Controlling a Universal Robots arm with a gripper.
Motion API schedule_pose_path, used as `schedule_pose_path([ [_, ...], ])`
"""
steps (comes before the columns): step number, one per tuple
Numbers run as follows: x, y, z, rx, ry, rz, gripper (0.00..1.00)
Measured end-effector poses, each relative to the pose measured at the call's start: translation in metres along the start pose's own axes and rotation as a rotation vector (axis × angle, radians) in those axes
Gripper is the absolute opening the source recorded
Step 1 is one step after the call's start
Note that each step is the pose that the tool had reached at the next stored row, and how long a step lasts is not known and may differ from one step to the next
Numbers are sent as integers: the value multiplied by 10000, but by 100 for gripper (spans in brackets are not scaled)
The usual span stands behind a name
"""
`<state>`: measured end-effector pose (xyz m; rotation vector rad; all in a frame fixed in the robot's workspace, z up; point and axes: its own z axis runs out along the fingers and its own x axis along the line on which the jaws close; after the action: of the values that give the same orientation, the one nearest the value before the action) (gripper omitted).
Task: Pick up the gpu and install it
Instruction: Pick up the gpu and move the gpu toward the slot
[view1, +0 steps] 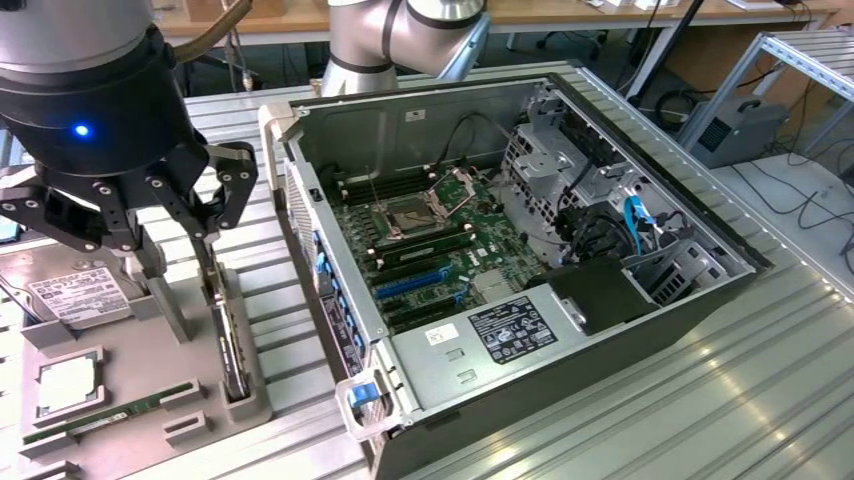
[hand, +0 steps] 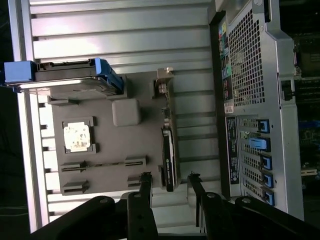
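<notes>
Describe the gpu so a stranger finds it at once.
Beside the open computer case sits a grey parts tray. On the tray's side nearest the case, the gpu stands on edge in a slot: a thin dark card, unlike the green RAM stick and the white-labelled hard drive.

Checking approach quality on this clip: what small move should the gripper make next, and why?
Probably a short straight descent. The gripper is open, its fingers straddling the gpu, which stands on edge in the grey holder, not yet gripped. Going lower should let them close on the card's flat faces.
</notes>
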<state>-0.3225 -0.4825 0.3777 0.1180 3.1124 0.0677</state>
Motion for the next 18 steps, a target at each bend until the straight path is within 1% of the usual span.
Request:
schedule_pose_path([
  [6, 0, 0, 10, -7, 1, 0, 42],
  [10, 2, -3, 81, -6, 2, 0, 42],
  [16, 2, -4, 87, -6, 2, 0, 42],
  [18, 4, -6, 147, -7, 1, 0, 42],
])
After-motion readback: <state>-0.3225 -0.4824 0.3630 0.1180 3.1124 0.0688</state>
